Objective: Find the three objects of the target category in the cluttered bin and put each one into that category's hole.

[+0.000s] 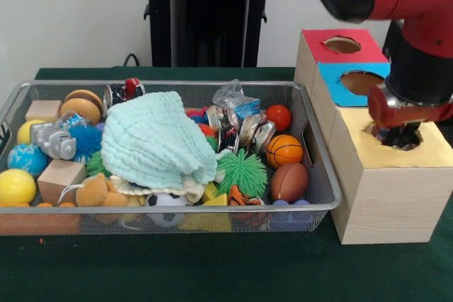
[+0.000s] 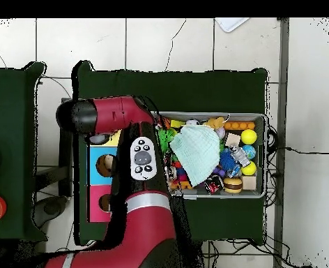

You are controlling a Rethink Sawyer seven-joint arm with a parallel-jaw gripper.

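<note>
Gripper (image 1: 400,134) down in the yellow box's hole (image 1: 405,141) (grip state can't tell, tips hidden), looks like drop-off; next, search the bin (image 1: 320,167).

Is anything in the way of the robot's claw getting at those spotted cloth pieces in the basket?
No spotted cloth shows in the bin. A plain mint cloth lies spread over the middle of the pile and may hide some, so it likely has to be moved first. The gripper is at the hole in the yellow-topped box, off to the bin's side.
</note>
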